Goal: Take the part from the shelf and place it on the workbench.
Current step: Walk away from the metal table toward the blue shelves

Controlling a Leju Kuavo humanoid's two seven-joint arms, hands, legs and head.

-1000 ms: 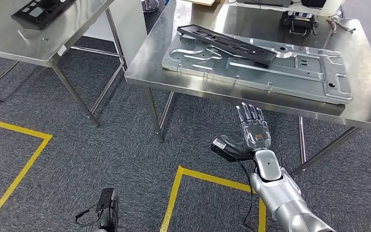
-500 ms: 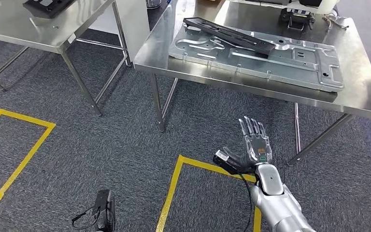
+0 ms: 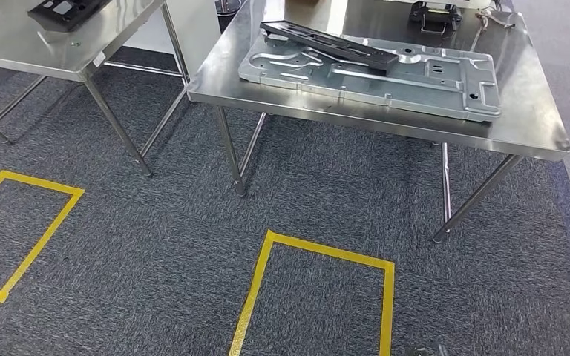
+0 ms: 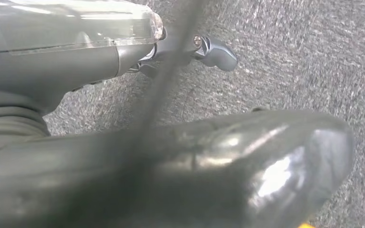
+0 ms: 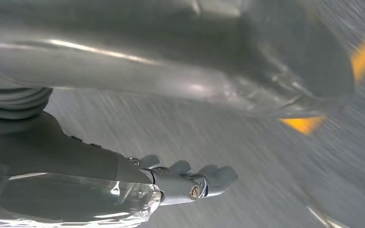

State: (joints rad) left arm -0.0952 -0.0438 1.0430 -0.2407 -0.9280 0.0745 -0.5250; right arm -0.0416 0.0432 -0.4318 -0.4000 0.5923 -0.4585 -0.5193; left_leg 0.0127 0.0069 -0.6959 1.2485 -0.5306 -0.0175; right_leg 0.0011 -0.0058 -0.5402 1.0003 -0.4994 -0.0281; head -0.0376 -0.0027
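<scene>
Part [image 3: 330,44]: long flat black frame with cut-outs, lying aslant on a silver stamped metal panel [image 3: 415,85] atop the steel workbench [image 3: 534,122]. Second steel table [image 3: 59,52] beside it. Floor: grey carpet [image 3: 156,245], yellow tape squares [image 3: 319,256]. My left hand [image 4: 190,47] and right hand [image 5: 180,183]: fingers extended, holding nothing.

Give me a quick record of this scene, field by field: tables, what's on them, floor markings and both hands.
near table: stainless steel workbench
on it: large stamped silver sheet-metal panel, with a long black plastic frame part lying across it
second table: steel table, holding a black part
floor: grey carpet with yellow tape rectangles
left hand: over the carpet, holding nothing
right hand: over the carpet, holding nothing, fingers extended
</scene>
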